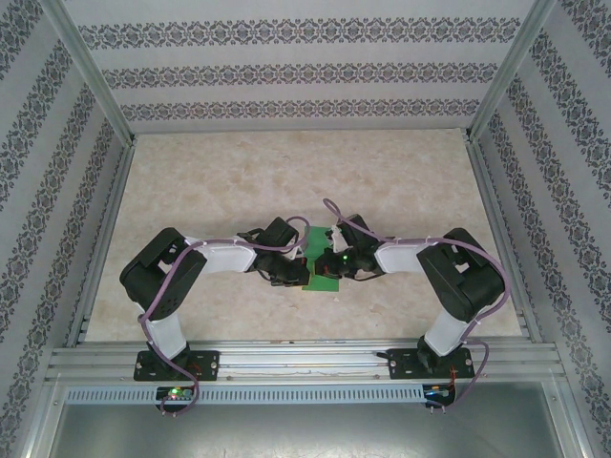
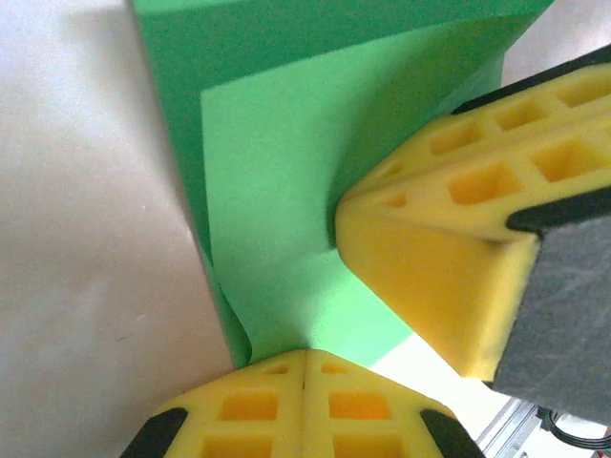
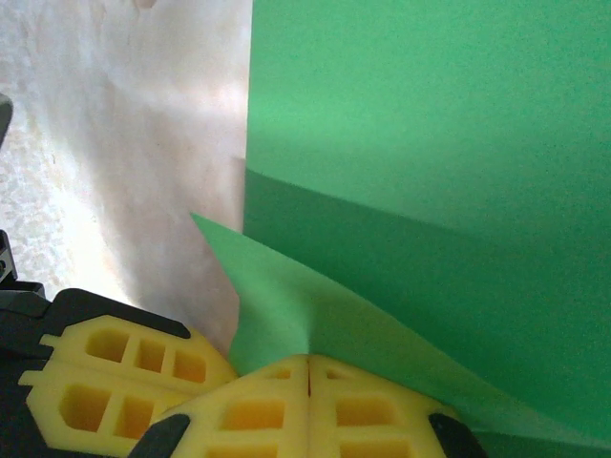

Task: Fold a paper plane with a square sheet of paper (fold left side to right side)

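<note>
**Paper** (image 1: 323, 278): it lies on the table (image 1: 286, 181), near the middle and toward the front, between the two wrists. From above the arms cover most of it. Only a green strip at the far end and a patch at the near end show, so its outline cannot be made out.

**Left gripper** (image 2: 305, 361): the yellow pads (image 2: 248, 410) are pressed together, and an edge of the paper runs down into their seam. The gripper is pinching the paper. How far the paper reaches between the pads is hidden.

**Right gripper** (image 3: 309, 363): its pads are also pressed together. A lifted flap of paper runs down into their seam, so it is pinching the paper too. The flap's right end is cut off by the frame.

**Left wrist view:**
- The right gripper stands close at the right, over the paper, with its body cut off at the frame edge.
- A lighter green panel sits inside a darker green border. Whether that is a second layer or shadow cannot be told.

**Right wrist view:**
- A straight line crosses the paper, lighter above and darker below. Whether it is a crease or a shadow cannot be settled.
- The paper's left edge runs straight against the table.
- One pad of the left gripper shows at lower left, just beside the right gripper's pads. Whether they touch cannot be told.
</note>
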You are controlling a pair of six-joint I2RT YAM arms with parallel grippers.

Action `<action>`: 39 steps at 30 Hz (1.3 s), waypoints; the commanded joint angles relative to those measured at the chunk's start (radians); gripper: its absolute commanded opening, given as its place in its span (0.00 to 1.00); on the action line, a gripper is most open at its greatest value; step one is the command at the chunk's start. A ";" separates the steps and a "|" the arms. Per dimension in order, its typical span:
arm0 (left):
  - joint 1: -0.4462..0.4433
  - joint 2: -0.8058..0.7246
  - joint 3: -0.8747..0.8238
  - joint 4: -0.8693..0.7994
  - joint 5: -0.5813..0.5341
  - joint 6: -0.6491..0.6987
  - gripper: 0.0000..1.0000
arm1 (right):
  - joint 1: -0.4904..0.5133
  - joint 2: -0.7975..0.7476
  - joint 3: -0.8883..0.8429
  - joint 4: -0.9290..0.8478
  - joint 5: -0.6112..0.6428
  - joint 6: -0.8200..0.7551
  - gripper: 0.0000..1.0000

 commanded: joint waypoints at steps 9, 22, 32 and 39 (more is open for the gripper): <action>-0.019 0.066 -0.063 -0.099 -0.109 -0.017 0.01 | -0.105 0.040 0.058 -0.115 0.062 -0.099 0.00; -0.019 0.066 -0.065 -0.096 -0.107 -0.012 0.01 | -0.219 0.063 0.063 -0.119 0.044 -0.148 0.00; -0.019 0.069 -0.063 -0.094 -0.103 -0.012 0.01 | -0.287 0.091 0.107 -0.137 0.024 -0.178 0.00; -0.019 0.065 -0.063 -0.086 -0.102 -0.011 0.01 | -0.322 0.044 0.124 -0.169 0.007 -0.192 0.00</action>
